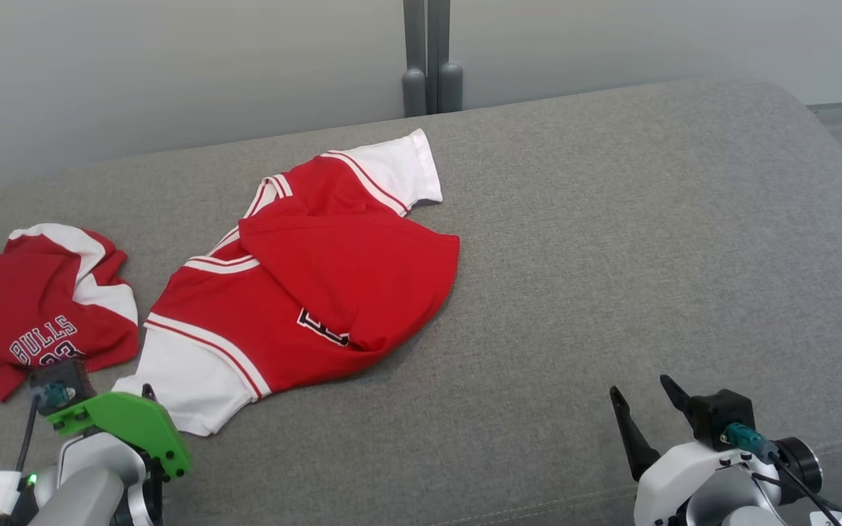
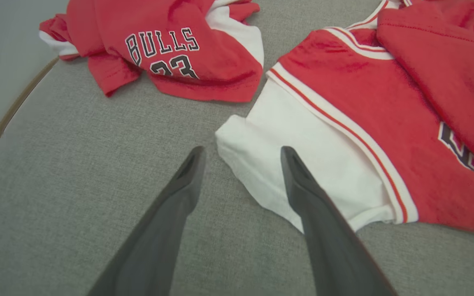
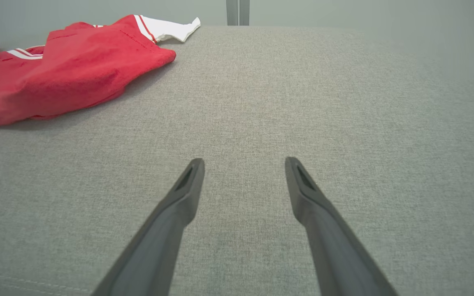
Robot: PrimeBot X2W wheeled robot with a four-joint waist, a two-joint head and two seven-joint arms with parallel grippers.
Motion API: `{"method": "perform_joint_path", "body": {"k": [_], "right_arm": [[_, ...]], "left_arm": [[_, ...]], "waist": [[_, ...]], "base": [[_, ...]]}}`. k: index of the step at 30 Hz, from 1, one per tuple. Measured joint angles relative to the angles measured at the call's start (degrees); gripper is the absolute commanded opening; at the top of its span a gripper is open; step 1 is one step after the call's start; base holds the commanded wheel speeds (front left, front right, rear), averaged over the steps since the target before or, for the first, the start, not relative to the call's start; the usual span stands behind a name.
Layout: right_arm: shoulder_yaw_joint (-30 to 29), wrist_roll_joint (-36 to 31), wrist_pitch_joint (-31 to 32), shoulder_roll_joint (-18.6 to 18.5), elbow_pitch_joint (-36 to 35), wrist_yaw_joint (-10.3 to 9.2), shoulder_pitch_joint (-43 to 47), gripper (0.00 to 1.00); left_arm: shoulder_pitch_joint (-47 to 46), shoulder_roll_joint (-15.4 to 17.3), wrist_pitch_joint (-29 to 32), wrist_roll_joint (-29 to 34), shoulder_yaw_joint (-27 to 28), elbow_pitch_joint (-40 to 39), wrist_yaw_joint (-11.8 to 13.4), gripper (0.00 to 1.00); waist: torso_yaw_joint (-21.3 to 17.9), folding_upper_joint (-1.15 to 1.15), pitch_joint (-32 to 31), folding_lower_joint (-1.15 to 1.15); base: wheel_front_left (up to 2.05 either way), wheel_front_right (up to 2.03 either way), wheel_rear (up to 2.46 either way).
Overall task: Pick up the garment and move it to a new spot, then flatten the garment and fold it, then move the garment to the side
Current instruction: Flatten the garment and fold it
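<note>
Nearest, the left gripper (image 2: 243, 154) stands open just over the white sleeve (image 2: 270, 131) of the garment (image 1: 319, 292), holding nothing. The right gripper (image 3: 244, 162) is open above the bare grey cushion (image 1: 611, 256). Farther on, the garment lies rumpled and doubled over, so flattening, folding and moving aside seem left.

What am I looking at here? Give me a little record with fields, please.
Surface: grey cushion
Big shirt: red and white, rumpled, partly folded over itself, middle
Small shirt: red, BULLS lettering, crumpled, far left
Left fingers: open, at the big shirt's white sleeve
Right fingers: open, empty, above bare cushion
</note>
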Motion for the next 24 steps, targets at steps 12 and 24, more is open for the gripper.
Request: {"method": "perform_joint_path", "body": {"k": [12,24], "right_arm": [[-4.8,-0.5,0.1,0.0,-0.5,0.00,0.8,1.00],[-6.1,2.0,-1.0,0.0,-0.1,0.00,1.2,1.00]], "left_arm": [[8.7,-5.1,-17.8,-3.2,7.2,-10.6,-8.4,1.00],[18.6,-17.0,-19.0,15.1,22.7,-24.4,-19.4,1.00]], "waist": [[1.6,0.00,-1.2,0.00],[5.2,0.00,-3.5,0.00]], "base": [[0.00,0.00,0.00],[0.00,0.00,0.00]]}}
